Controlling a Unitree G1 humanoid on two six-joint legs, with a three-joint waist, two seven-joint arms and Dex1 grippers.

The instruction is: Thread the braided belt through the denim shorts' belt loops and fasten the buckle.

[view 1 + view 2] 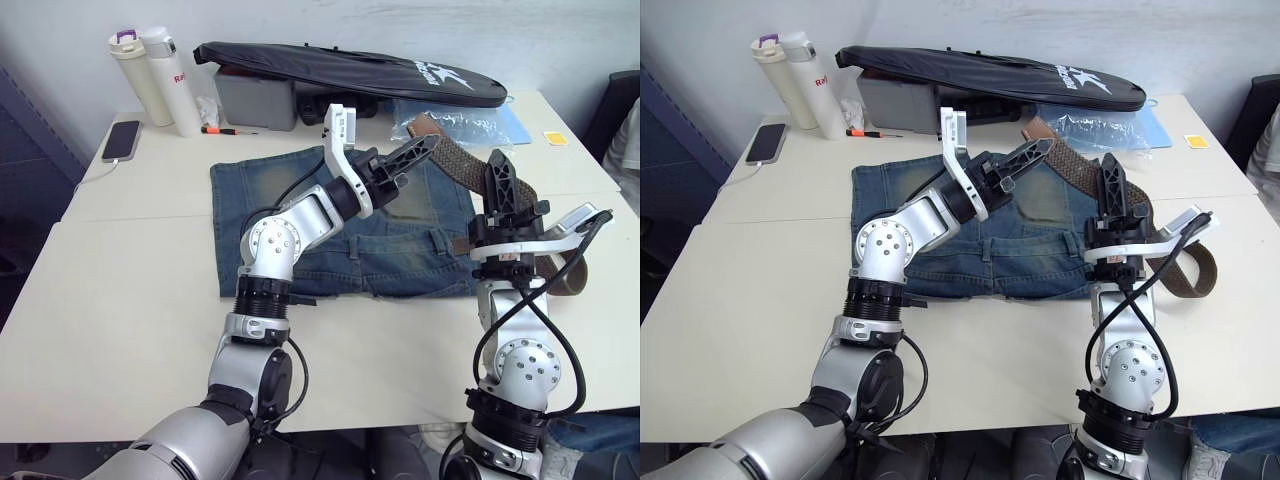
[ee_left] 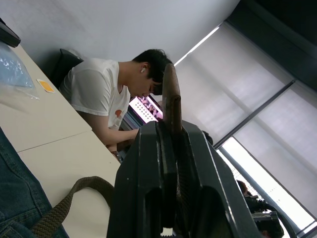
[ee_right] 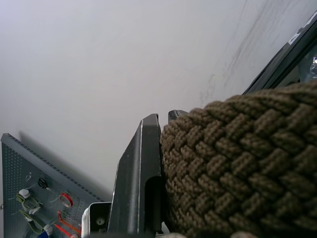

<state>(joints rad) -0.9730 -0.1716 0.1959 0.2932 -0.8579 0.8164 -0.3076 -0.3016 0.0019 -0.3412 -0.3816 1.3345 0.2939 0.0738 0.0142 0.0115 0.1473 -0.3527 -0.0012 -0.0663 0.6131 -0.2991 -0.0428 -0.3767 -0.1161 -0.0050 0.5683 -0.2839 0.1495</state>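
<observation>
The denim shorts (image 1: 300,200) lie flat mid-table, with one belt loop (image 1: 350,250) showing on the near waistband. The braided belt (image 1: 455,150) runs along the shorts' right side and curls into a bend (image 1: 565,272) on the bare table. My left gripper (image 1: 425,148) reaches over the shorts and is shut on the belt's tip (image 2: 172,96). At the shorts' right edge my right gripper (image 1: 498,165) points upward, shut on the woven strap (image 3: 237,168). The buckle is hidden.
At the back stand two bottles (image 1: 160,75), a phone (image 1: 121,140), a grey box (image 1: 255,100), a long black bag (image 1: 350,70) and a clear plastic bag (image 1: 465,120). A person (image 2: 106,91) sits beyond the table's right end.
</observation>
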